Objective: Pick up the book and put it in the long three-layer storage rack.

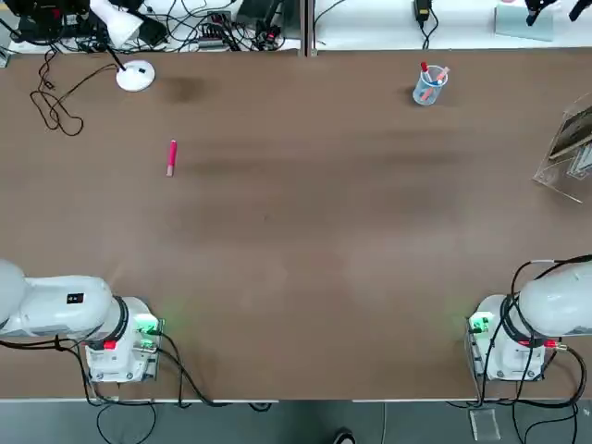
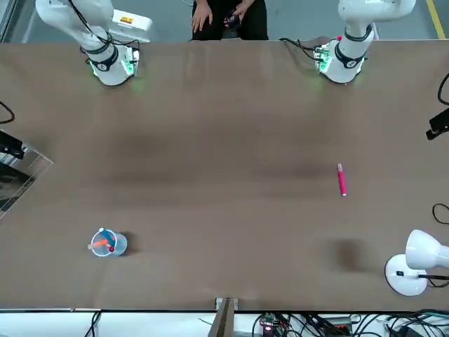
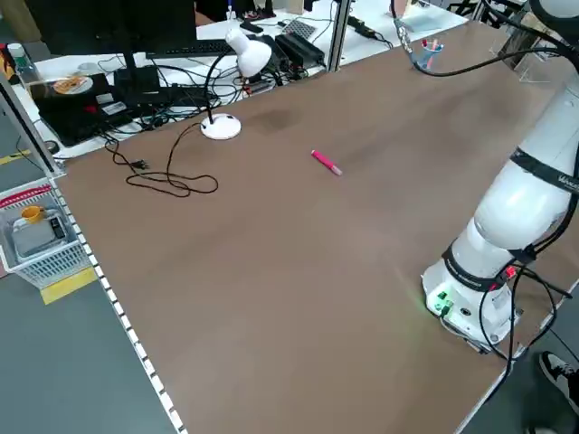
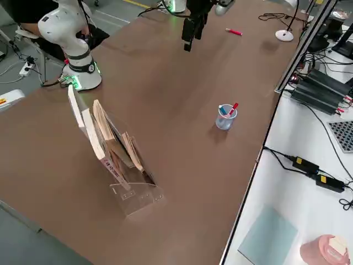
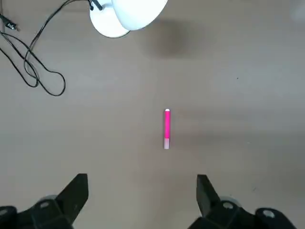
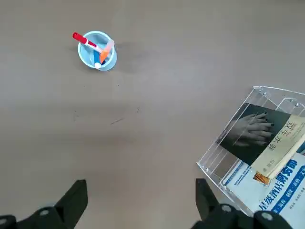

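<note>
The book [image 6: 252,131], dark grey with a pale hand picture and a tan strip, lies slanted in the long three-layer storage rack [image 6: 224,157], above a blue-and-white book. The clear rack [image 1: 564,153] stands at the table's far right edge, and the right side view shows it [image 4: 132,190] holding several leaning books. My right gripper [image 6: 141,188] hangs open high over the table, apart from the rack, with nothing between its fingers. My left gripper [image 5: 141,183] also hangs open and empty, high above a pink pen [image 5: 167,129].
A clear cup of pens [image 1: 429,84] stands at the far right of the table. The pink pen [image 1: 172,156] lies at the left, near a white desk lamp [image 1: 135,76] with its black cord [image 1: 55,106]. A person [image 2: 228,17] sits behind the arms' bases.
</note>
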Action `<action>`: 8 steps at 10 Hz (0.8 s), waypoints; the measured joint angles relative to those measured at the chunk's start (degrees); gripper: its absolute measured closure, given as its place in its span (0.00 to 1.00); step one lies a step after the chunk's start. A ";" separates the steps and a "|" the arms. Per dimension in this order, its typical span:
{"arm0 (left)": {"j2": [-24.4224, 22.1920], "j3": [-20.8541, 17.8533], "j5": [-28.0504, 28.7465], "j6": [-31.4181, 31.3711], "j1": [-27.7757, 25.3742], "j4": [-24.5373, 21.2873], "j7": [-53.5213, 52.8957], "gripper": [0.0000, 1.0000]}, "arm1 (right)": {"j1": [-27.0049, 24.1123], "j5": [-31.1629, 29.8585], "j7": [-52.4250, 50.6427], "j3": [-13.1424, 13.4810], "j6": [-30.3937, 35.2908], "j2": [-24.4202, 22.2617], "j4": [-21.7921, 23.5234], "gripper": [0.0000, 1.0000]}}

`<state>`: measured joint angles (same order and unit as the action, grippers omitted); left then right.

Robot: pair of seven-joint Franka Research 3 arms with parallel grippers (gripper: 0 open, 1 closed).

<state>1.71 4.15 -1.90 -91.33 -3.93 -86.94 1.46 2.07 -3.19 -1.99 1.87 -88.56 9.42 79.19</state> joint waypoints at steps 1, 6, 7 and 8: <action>0.00 0.00 0.00 0.00 0.00 0.01 0.00 0.00 | 0.00 0.00 -0.01 0.00 0.01 -0.31 0.16 0.00; 0.00 0.00 0.00 0.00 0.00 0.26 0.00 0.00 | 0.12 0.00 -0.02 -0.09 -0.94 -0.44 1.35 0.00; 0.00 0.00 0.00 0.00 0.00 0.37 0.00 0.00 | 0.13 0.01 -0.02 -0.10 -1.22 -0.44 1.58 0.00; 0.00 0.00 0.00 0.00 0.00 0.49 0.00 0.00 | 0.14 0.02 -0.02 -0.11 -1.51 -0.44 1.83 0.00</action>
<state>1.71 4.15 -1.90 -91.33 -3.93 -86.45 1.46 2.21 -3.17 -2.02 1.77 -90.07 8.98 81.02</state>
